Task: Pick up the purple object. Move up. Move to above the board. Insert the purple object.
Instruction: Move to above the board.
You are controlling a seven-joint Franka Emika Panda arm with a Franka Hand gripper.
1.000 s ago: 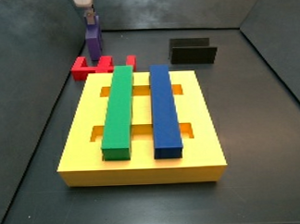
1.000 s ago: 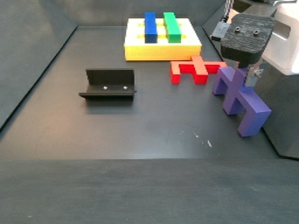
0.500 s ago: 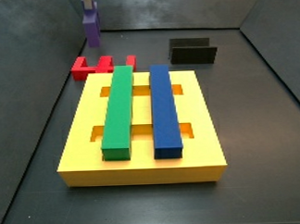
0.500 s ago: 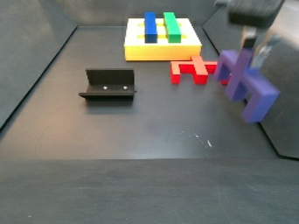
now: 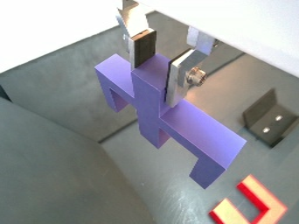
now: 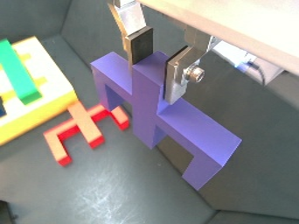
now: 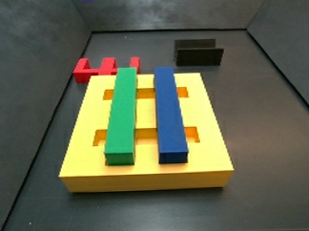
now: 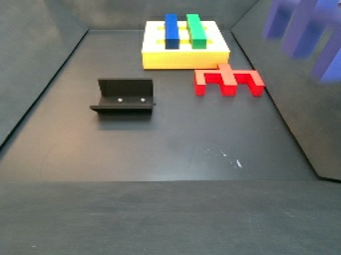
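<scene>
The gripper (image 5: 163,63) holds the purple object (image 5: 163,118) by its central stem, lifted clear of the floor, and the board (image 8: 185,56) lies well apart toward the floor's far edge.

The two-finger pincer (image 5: 162,63) is closed on the raised central stem of the blocky purple bridge-like object (image 5: 163,118), which hangs in the air above the dark floor (image 8: 160,149). In a side view this piece (image 8: 304,35) is a blur high at the right edge, well above the small red slotted piece (image 8: 228,81). The red piece lies just in front of the large flat yellow slotted board (image 8: 185,52). On the board lie a long green bar (image 7: 123,111) and a long blue bar (image 7: 169,110), side by side. The dark L-shaped fixture (image 8: 124,97) stands well apart from the board.
</scene>
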